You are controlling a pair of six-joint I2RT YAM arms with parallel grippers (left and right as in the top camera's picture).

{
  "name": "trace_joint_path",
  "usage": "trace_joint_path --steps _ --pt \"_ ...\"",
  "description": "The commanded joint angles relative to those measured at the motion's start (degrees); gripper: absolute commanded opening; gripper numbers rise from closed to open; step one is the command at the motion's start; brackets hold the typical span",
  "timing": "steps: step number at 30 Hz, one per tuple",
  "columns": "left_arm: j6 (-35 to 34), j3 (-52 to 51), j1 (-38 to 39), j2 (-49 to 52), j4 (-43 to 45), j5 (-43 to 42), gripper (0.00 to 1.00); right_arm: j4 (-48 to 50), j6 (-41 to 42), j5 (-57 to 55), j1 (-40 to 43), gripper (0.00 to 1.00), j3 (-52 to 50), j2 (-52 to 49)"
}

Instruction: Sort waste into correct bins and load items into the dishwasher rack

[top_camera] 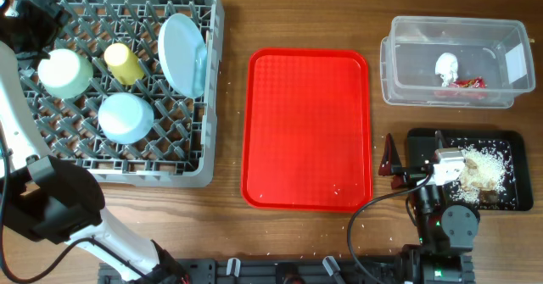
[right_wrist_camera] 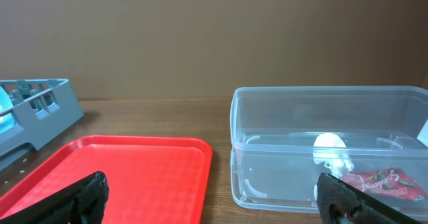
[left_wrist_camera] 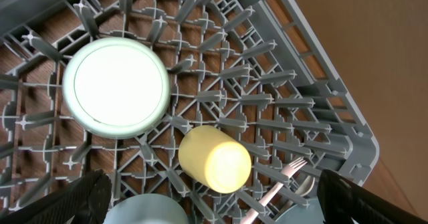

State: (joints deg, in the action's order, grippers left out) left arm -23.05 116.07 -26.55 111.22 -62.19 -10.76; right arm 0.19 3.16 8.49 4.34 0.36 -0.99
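Observation:
The grey dishwasher rack (top_camera: 199, 153) at the left holds an upturned pale green bowl (top_camera: 65, 72), an upturned yellow cup (top_camera: 124, 64), an upturned light blue bowl (top_camera: 125, 117) and a pale blue plate (top_camera: 182, 53) on edge. My left gripper (top_camera: 41, 25) hangs open and empty over the rack's far-left corner. Its view shows the green bowl (left_wrist_camera: 115, 87), the cup (left_wrist_camera: 214, 158), the white fork (left_wrist_camera: 277, 180) and the spoon (left_wrist_camera: 305, 184). The clear tub (top_camera: 407, 64) holds the napkin (top_camera: 447, 65) and red wrapper (top_camera: 469, 83). The black tray (top_camera: 509, 140) holds food scraps (top_camera: 484, 169). My right gripper (top_camera: 414, 148) is open and empty.
The red serving tray (top_camera: 310, 127) lies in the middle with a few crumbs near its front edge. In the right wrist view the red tray (right_wrist_camera: 120, 170) is to the left and the tub (right_wrist_camera: 281, 150) to the right, with a strip of wood between them.

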Motion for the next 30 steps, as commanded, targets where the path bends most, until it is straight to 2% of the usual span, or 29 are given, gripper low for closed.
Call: trace_joint_path --steps 1,3,6,9,14,16,17,22,30 --pt "0.63 -0.04 -0.2 0.28 -6.38 0.81 1.0 0.22 0.0 -1.16 0.24 1.0 -0.07 0.79" --pt "0.76 -0.24 0.0 -0.15 -12.04 2.97 1.0 0.22 0.0 -1.16 0.24 1.0 -0.07 0.79" --pt "4.31 -7.41 2.08 -4.52 -9.62 5.75 1.0 0.22 0.0 -1.16 0.24 1.0 -0.07 0.79" --pt "9.07 -27.63 6.64 -15.39 6.19 5.73 1.0 0.22 -0.02 -1.16 0.24 1.0 -0.07 0.79" --pt "9.38 -66.01 15.17 -36.02 39.76 5.73 1.0 0.22 0.0 -1.16 0.24 1.0 -0.07 0.79" --pt "9.35 -80.39 19.04 -45.2 51.25 5.73 1.0 0.22 -0.02 -1.16 0.24 1.0 -0.07 0.79" --pt "9.35 -85.2 20.2 -49.09 53.59 5.73 1.0 0.22 -0.02 -1.16 0.24 1.0 -0.07 0.79" --pt "9.31 -101.79 21.57 -71.69 53.86 5.7 1.0 0.22 0.0 -1.16 0.24 1.0 -0.07 0.79" --pt "9.33 -113.5 23.82 -96.45 54.36 5.81 1.0 0.22 -0.02 -1.16 0.24 1.0 -0.07 0.79"
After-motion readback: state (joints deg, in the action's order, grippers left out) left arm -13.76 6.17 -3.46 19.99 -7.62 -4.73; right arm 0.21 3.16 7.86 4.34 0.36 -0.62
